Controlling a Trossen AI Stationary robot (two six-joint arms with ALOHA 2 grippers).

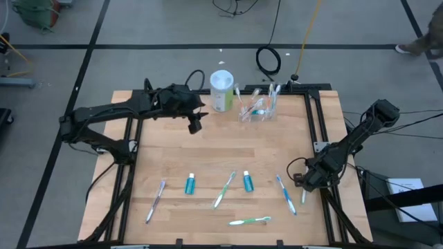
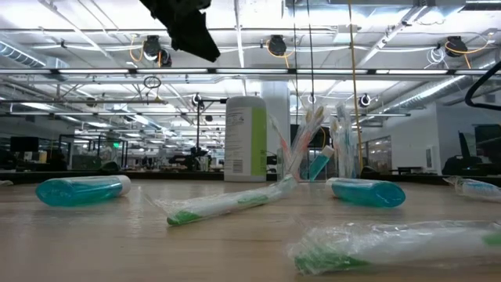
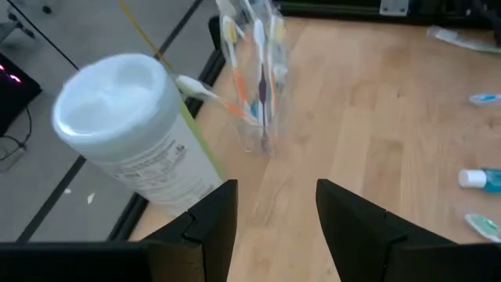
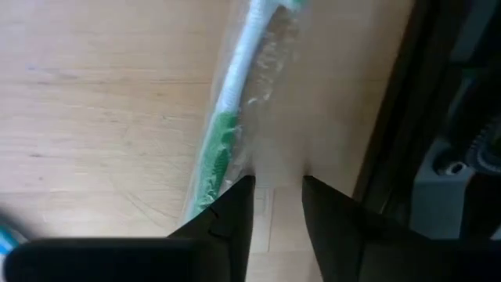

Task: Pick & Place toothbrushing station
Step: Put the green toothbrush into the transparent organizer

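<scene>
The toothbrushing station (image 1: 257,108) is a clear holder with several toothbrushes standing in it, at the table's far edge; it also shows in the left wrist view (image 3: 257,86). A white canister (image 1: 221,90) stands just left of it. My left gripper (image 3: 275,205) hangs open above the table, near side and left of the canister, with nothing between its fingers. My right gripper (image 4: 278,192) is low at the table's right edge, fingers apart and pointing down beside a wrapped green-and-white toothbrush (image 4: 227,117) that lies flat on the wood. My right gripper comes from above at the green end of the wrapped toothbrush (image 4: 218,160). One fingertip (image 4: 235,205) stands at the edge of the clear wrapper. Whether it touches the wrapper, I cannot tell. The toothbrush lies flat on the table.
Two blue tubes (image 1: 190,184) (image 1: 248,181) and several wrapped toothbrushes (image 1: 223,190) (image 1: 249,221) (image 1: 286,194) lie across the near half of the table. A black frame rail (image 1: 320,131) runs along the right edge, close to my right gripper.
</scene>
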